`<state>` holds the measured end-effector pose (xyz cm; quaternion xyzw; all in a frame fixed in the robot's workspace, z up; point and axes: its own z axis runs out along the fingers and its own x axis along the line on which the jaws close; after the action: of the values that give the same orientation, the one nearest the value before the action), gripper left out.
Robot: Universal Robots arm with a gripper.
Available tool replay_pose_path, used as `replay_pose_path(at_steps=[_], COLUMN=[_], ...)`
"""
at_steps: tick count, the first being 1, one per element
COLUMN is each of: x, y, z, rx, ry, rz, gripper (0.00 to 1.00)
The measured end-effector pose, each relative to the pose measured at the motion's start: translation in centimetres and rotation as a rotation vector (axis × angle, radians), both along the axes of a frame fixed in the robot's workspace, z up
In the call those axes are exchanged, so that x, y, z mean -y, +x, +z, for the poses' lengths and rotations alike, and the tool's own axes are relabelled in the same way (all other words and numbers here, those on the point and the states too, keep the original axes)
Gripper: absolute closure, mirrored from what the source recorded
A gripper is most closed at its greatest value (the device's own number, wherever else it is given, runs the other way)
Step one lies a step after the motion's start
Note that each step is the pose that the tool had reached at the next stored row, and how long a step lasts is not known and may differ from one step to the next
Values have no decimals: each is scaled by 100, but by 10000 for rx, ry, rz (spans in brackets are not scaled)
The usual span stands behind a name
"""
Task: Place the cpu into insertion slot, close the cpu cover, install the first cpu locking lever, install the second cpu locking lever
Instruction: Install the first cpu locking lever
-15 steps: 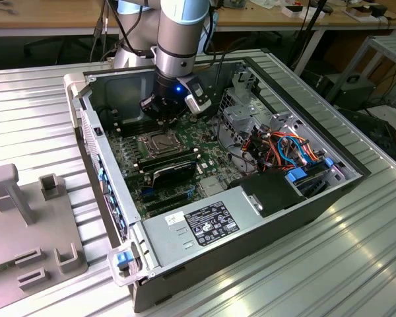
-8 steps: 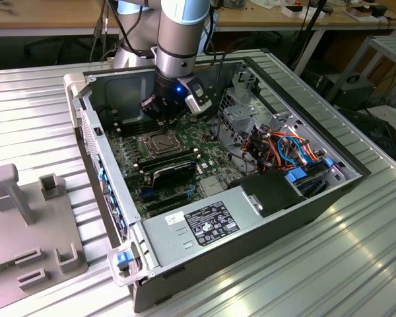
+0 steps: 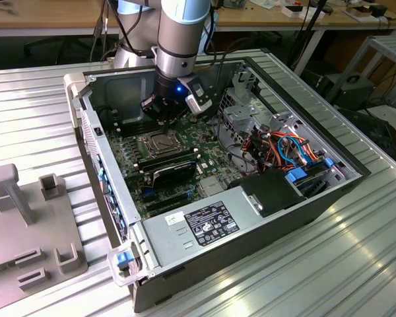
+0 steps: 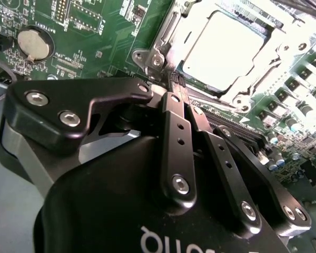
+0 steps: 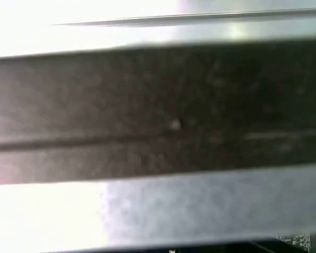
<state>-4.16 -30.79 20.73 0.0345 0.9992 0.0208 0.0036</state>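
Inside the open computer case, my gripper hangs low over the green circuit board, just beyond the insertion slot. In the second wrist view the cpu, with its bright silver top, lies flat in the slot. The cpu cover lies down around it as a silvery frame. My gripper is shut, its black fingers pressed together, with the tips right at the socket's far edge. I cannot tell whether they touch a locking lever.
Black memory sticks and a black card lie beside the socket. A power supply and a bundle of cables fill the exterior view's right. A coin battery sits on the board. A grey fixture stands outside the case.
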Motion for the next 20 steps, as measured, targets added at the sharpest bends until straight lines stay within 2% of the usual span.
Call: replay_pose_path(at_steps=[1,5,9,16,20], x=[-3,-3,-3,-3,-3], y=[0,-16,-131,-242,-275], z=[22,30,39,54,104], rx=[1,2,1,-1,0], ry=[1,2,6,4,6], rz=[-2,-1,-3,-2,-2], gripper=[89,89,89,89,89])
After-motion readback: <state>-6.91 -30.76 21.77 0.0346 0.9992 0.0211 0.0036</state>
